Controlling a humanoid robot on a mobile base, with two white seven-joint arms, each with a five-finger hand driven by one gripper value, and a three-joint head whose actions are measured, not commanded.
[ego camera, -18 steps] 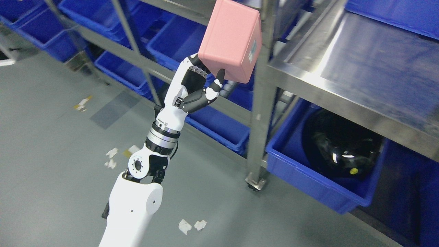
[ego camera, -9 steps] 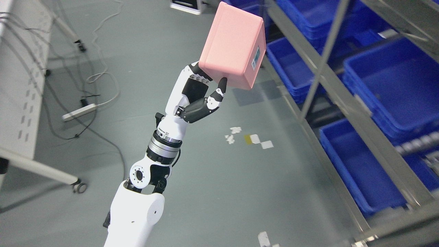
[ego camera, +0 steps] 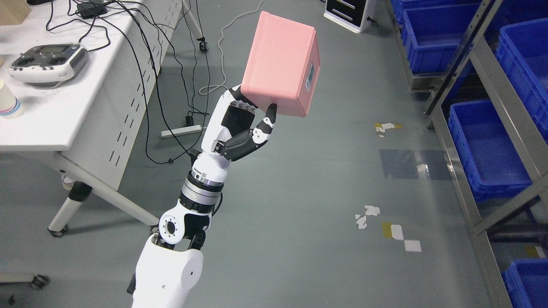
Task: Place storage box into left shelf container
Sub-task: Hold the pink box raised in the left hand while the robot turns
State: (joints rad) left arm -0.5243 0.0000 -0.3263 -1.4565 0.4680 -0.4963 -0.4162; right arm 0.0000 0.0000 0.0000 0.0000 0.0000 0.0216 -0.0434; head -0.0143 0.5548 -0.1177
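A pink storage box (ego camera: 280, 64) with a small label on its right side is held up in the air above the grey floor. My left hand (ego camera: 246, 122) is shut on its lower end, thumb on the front face and the other fingers behind. The left arm rises from the bottom edge, left of the middle. A metal shelf rack (ego camera: 483, 68) with blue containers (ego camera: 488, 149) stands along the right edge, well apart from the box. The right arm does not show.
A white table (ego camera: 64, 124) at the left carries a remote controller (ego camera: 47, 64), a paper cup (ego camera: 8, 102) and cables. A power strip (ego camera: 182, 131) and cords lie on the floor behind the arm. Tape scraps (ego camera: 396, 231) mark the floor.
The whole view has swung left, away from the shelves and onto the floor and the white table. The left hand keeps the same hold on the pink box.
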